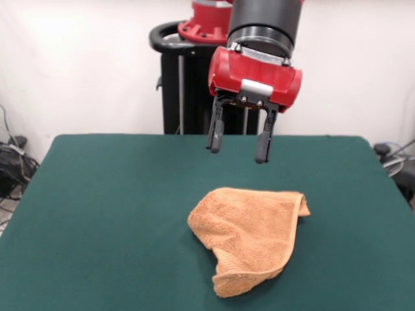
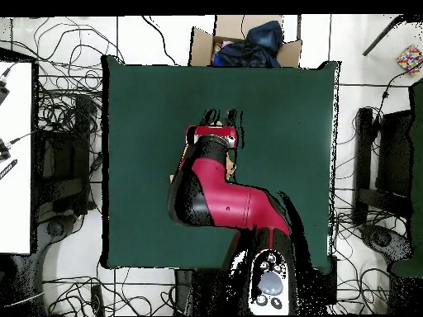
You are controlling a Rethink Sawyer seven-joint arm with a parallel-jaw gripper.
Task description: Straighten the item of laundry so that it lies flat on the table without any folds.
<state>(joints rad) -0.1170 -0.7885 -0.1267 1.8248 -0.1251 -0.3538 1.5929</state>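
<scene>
Dark green felt is covering the table (image 1: 97, 214), which is filling most of the front view and is lying as a large rectangle in the overhead view (image 2: 281, 107). At the table's far side in the front view, the black pedestal (image 1: 178, 84) is standing against a pale wall.

Red and black, the arm (image 2: 219, 198) is reaching out from the base over the table's middle in the overhead view, and it is covering the surface beneath it there. In the front view it is coming down from the top edge and ending in a red housing.

The gripper (image 1: 238, 144) is hanging clear above the table, with nothing between its two dark fingers (image 1: 216, 133), which are standing apart and pointing down. It is released and is touching nothing. In the overhead view the gripper (image 2: 222, 115) is showing as dark tips just past the red housing.

The light-orange towel (image 1: 249, 230) is lying on the table nearer the camera than the gripper in the front view, slightly to picture right of centre. It is not flat: it is sitting bunched, with one layer doubled over another, a corner sticking out toward picture right and a rolled hem at its near end. In the overhead view only a small orange sliver (image 2: 174, 177) is showing beside the arm.
</scene>
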